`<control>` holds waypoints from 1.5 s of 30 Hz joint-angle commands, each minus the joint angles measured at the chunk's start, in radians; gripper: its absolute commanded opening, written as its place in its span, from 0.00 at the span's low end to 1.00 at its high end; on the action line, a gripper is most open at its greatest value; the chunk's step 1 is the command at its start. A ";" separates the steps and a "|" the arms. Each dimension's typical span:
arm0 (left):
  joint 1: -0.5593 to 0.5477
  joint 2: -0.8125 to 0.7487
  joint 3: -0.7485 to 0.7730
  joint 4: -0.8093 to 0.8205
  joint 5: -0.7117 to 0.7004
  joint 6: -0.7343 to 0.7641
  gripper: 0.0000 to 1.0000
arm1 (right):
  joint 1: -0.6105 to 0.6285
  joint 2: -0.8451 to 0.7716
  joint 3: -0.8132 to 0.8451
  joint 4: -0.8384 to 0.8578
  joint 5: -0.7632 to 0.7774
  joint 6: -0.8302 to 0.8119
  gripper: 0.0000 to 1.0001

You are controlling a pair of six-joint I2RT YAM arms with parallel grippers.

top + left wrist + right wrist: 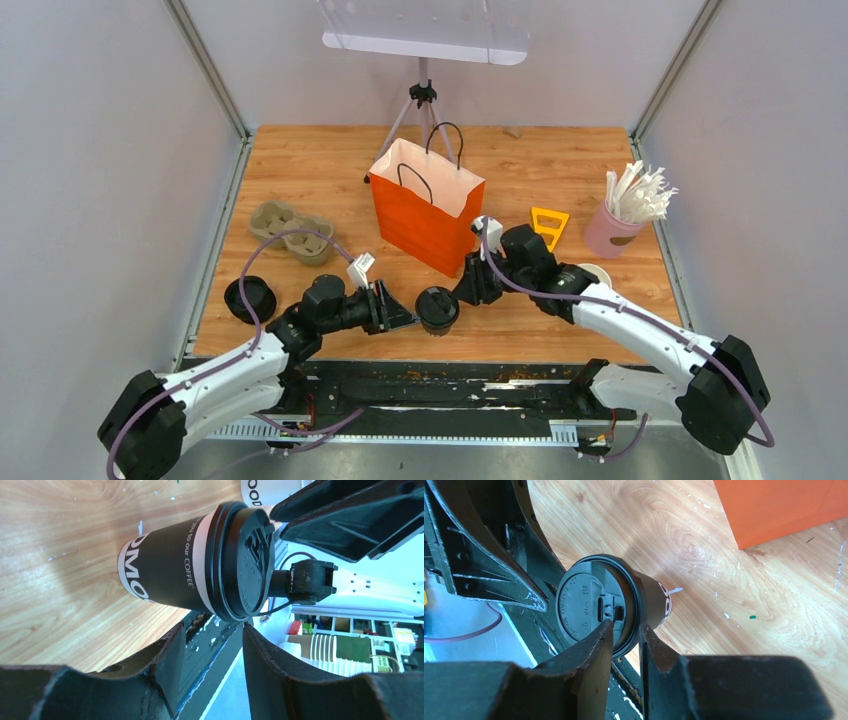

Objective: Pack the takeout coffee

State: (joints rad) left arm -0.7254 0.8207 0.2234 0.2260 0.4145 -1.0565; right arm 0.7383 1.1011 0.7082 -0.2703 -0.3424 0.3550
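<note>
A dark takeout coffee cup (437, 308) with a white band and a black lid (584, 605) stands upright near the table's front edge, between my two grippers. My left gripper (405, 315) is open just left of the cup (170, 565). Its fingertips stop at the lid's rim, and the left gripper (214, 627) has nothing between them. My right gripper (468, 290) comes from the right. In its wrist view, the right gripper (626, 626) straddles the lid's rim, one finger over the lid, one beside the cup (655, 602). Whether they press on it does not show.
The orange paper bag (425, 205) stands open behind the cup. A brown pulp tray (290, 232) and another black lid (250, 297) lie at the left. A white cup (597, 272) sits behind my right arm. A pink cup of straws (615, 228) and a yellow piece (548, 225) are back right.
</note>
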 commanded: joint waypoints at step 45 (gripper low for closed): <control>0.044 0.148 0.222 -0.217 -0.110 0.259 0.53 | 0.069 0.013 -0.076 0.121 -0.073 0.182 0.02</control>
State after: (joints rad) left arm -0.6849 0.9890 0.4648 0.0021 0.3317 -0.8265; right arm 0.7986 1.1156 0.6346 -0.1501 -0.4076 0.5949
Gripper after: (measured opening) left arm 0.544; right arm 0.012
